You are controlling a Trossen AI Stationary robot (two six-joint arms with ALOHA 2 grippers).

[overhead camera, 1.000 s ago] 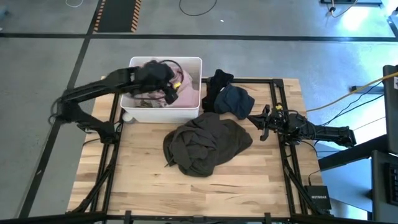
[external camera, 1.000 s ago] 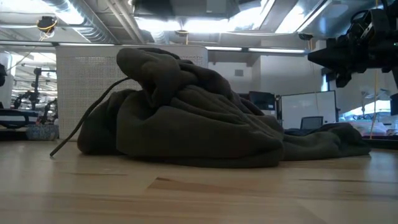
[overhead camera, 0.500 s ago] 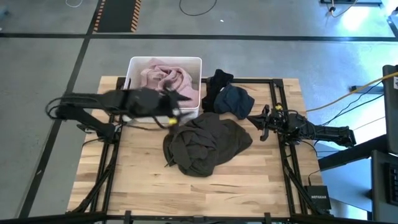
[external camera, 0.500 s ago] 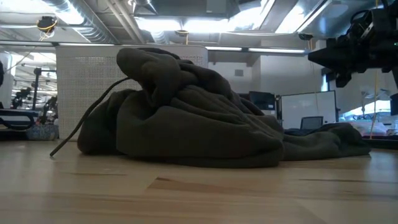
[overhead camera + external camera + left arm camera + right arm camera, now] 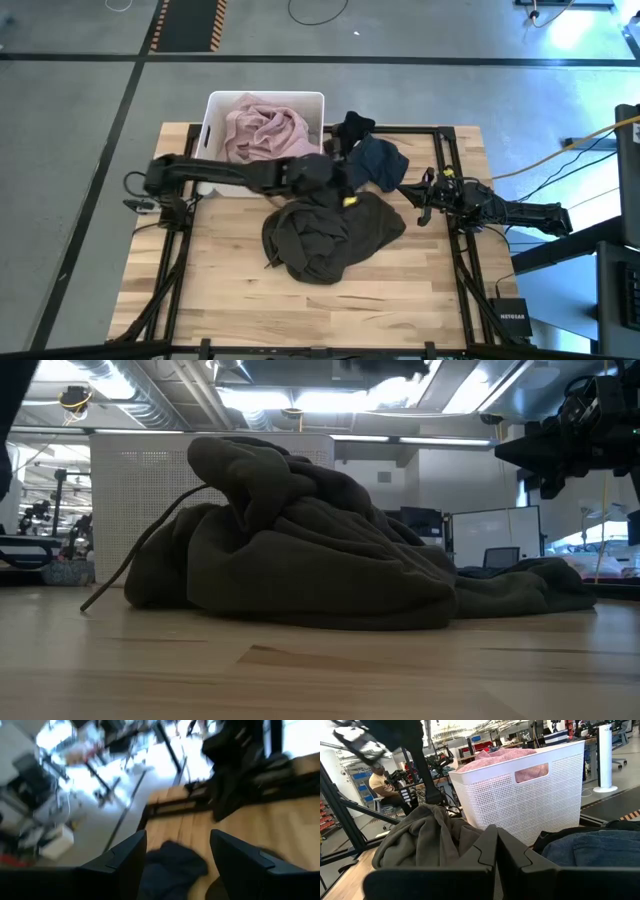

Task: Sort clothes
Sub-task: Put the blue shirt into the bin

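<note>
A large dark olive-grey garment [image 5: 330, 230] lies heaped in the middle of the table and fills the low view [image 5: 300, 550]. A navy blue garment [image 5: 382, 162] and a black one [image 5: 350, 130] lie at the far edge, beside the white tub [image 5: 212, 110]. A pale pink garment [image 5: 265, 125] is piled in the tub. No beige-grey garment shows. My left gripper [image 5: 350, 185] is open and empty above the olive garment's far edge, and faces the navy garment [image 5: 172, 867]. My right gripper [image 5: 415, 195] is shut and empty at the table's right.
The tub stands at the far left corner; its mesh wall shows in the right wrist view [image 5: 530, 795]. Black frame rails [image 5: 445, 160] run along the table's left and right sides. Bare wood [image 5: 220, 290] lies near the front edge. A person [image 5: 380, 782] sits in the room beyond.
My left gripper has left the place above the tub, come over the tub's near wall, and swept fast toward the table's right. It now stands above the olive garment's far edge, near the navy one. The pink garment now shows uncovered in the tub.
</note>
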